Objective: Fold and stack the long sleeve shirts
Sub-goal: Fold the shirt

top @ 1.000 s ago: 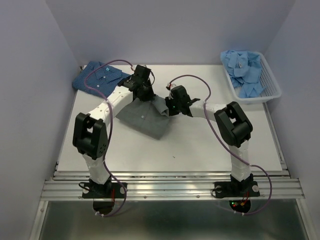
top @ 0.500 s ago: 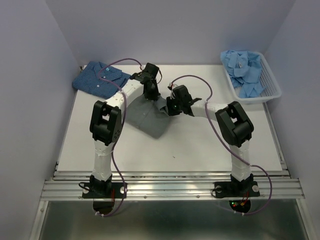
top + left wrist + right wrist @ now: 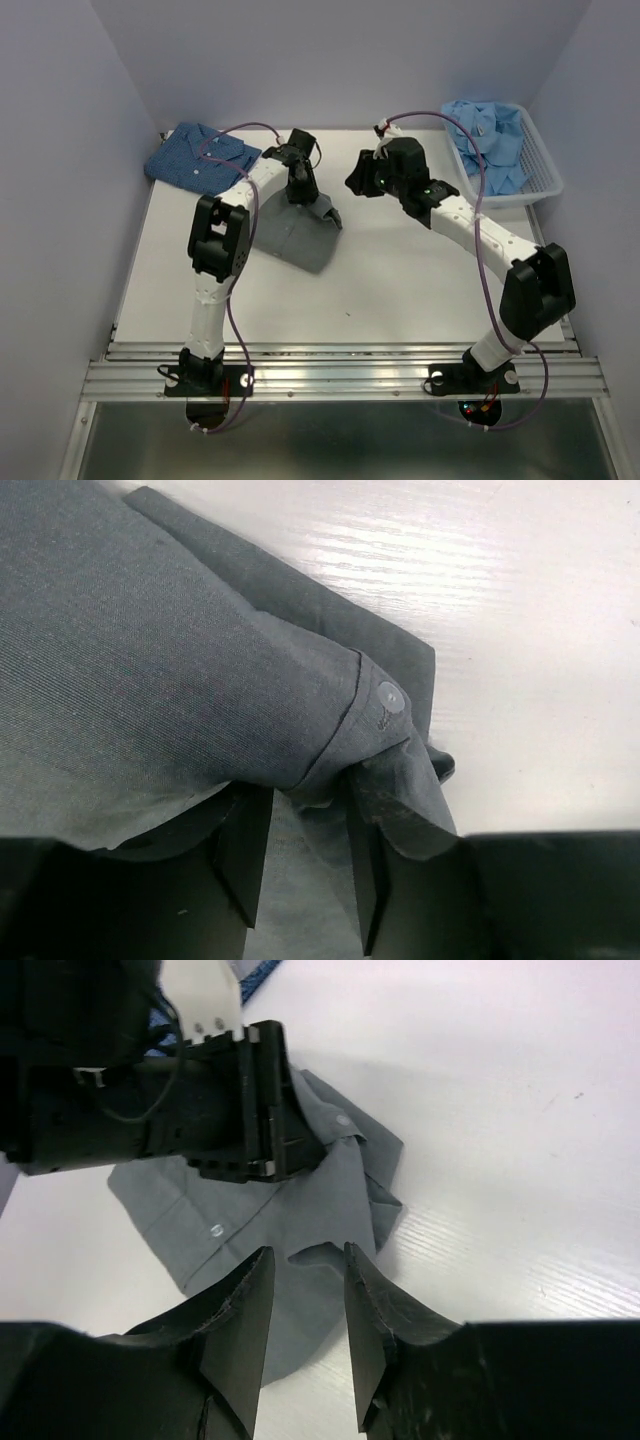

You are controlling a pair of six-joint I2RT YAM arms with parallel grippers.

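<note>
Wrist view alone shows left tool [image 3: 301,805] open over shirt [image 3: 150,660].

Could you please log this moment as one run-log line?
left end effector: just released plain dark grey cloth shirt | right end effector: open, empty

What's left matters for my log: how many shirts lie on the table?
2: blue shirt far left, grey shirt mid-table, just released by left gripper; basket contents not counted.

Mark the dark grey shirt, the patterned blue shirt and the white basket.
dark grey shirt [image 3: 292,240]: top view, on its flat folded body.
patterned blue shirt [image 3: 195,160]: top view, middle of the folded front.
white basket [image 3: 541,168]: top view, on its right slatted wall.
</note>
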